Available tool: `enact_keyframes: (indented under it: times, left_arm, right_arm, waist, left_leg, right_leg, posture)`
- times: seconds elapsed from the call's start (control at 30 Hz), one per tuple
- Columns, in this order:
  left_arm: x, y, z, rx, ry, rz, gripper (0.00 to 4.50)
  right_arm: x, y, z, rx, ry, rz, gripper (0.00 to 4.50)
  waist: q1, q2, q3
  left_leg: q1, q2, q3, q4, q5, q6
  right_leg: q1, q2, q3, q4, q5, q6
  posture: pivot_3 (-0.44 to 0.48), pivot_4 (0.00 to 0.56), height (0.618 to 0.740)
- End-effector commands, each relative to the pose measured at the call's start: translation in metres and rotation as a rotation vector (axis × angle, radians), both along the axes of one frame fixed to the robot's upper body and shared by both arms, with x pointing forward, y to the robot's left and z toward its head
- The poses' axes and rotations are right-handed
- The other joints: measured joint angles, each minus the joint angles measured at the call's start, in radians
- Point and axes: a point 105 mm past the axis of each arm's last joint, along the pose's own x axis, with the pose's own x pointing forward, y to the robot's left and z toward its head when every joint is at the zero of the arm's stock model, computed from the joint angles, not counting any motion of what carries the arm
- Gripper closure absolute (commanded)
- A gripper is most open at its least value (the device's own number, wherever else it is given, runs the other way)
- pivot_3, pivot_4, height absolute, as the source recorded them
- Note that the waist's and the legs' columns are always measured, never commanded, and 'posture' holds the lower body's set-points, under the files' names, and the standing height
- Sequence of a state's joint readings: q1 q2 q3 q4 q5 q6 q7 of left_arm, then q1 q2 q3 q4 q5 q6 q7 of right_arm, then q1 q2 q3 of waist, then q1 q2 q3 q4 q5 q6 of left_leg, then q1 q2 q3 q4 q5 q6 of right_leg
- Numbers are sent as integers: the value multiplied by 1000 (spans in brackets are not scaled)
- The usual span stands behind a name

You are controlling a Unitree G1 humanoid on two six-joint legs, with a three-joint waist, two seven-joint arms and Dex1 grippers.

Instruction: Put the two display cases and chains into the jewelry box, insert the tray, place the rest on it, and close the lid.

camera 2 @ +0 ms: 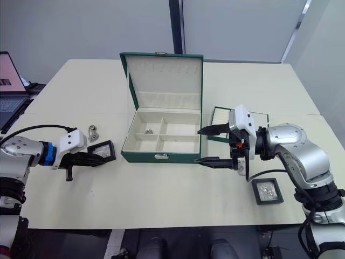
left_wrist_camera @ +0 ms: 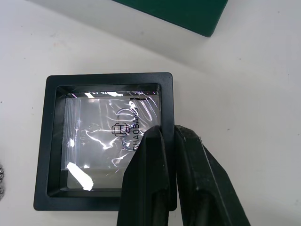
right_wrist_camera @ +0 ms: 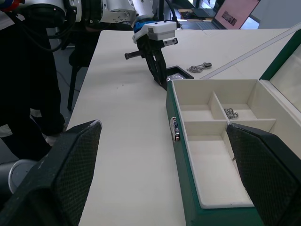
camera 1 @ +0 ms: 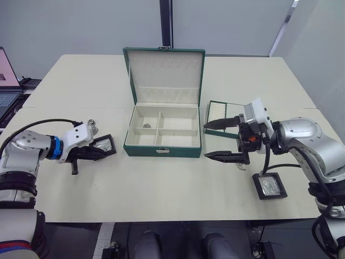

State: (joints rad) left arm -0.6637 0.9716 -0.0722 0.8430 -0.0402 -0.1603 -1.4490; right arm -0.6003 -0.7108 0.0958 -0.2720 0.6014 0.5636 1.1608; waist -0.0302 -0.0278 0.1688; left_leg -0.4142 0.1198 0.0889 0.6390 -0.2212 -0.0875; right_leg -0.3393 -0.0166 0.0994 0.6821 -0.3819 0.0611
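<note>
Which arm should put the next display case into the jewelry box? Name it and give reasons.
Left. The left gripper has its fingers shut, tips on the left display case beside the jewelry box. The right gripper hangs open by the box, away from the other display case.

You can read one marking. In the left wrist view, the display case (left_wrist_camera: pixel 106 141) holds a small clear plastic bag (left_wrist_camera: pixel 101 136) behind its clear face, and that bag carries black print: a square logo emblem with the word "CHAOBAN" beside it, running on a slant toward 1 o'clock. The final letters run up into glare and creases in the bag, away from the left gripper (left_wrist_camera: pixel 171 136), so you cannot confirm that the word is complete. You will find no other legible text, number or sign: the laptop screen (camera 1: pixel 6 73) at 9 o'clock of the table shows content too small to read.
</note>
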Motion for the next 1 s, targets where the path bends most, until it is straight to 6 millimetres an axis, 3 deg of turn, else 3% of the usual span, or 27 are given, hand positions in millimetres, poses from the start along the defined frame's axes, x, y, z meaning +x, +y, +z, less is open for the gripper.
enact_keyframes:
  times: [0.03, 0.4, 0.63, 0.73, 0.87, 1.0]
  left_arm:
    - [-1, -1, 0, -6, -7, 0, 4480]
    - [1, 3, 13, -13, -48, 27, 4480]
    - [-3, 2, 59, -1, -108, -7, 4480]
    - [-4, -9, 84, 10, -137, -61, 4480]
    - [-5, -45, 120, -35, -170, -162, 4480]
    - [-4, -79, 131, -43, -173, -257, 4480]
  right_arm:
    - [-2, -1, 15, 34, -60, -4, 0]
    - [3, -3, 27, 76, -82, -29, 0]
    - [-2, -8, 37, 90, -90, -28, 0]
    - [-3, -12, 42, 97, -85, -42, 0]
    - [-4, -23, 47, 95, -83, -80, 0]
    - [-1, -34, 49, 80, -86, -144, 0]
  waist:
    - [0, 0, 0]
    - [1, 0, 0]
    - [1, 0, 0]
    - [2, 0, 0]
    - [8, 0, 0]
    - [5, 0, 0]
  left_leg:
    - [0, 0, 0, 0, 0, 0]
    - [0, 0, -1, 1, 0, 0]
    - [-1, 0, -2, 2, 0, 0]
    - [-2, 0, -2, 2, 0, 0]
    - [-2, 0, -2, 3, 0, 0]
    - [-2, 0, -2, 4, 0, 0]
  right_leg:
    - [0, 0, 0, 0, 0, 0]
    - [1, 0, -1, 0, 0, 0]
    - [1, 0, -1, 0, 0, 0]
    - [1, 0, -1, 0, 0, 0]
    - [2, 0, -2, 0, 0, 0]
    - [2, 0, -2, 0, 0, 0]
  posture:
    - [0, 150, 740]
    - [0, 150, 740]
    - [0, 150, 740]
    - [0, 150, 740]
    - [0, 150, 740]
    - [0, 150, 740]
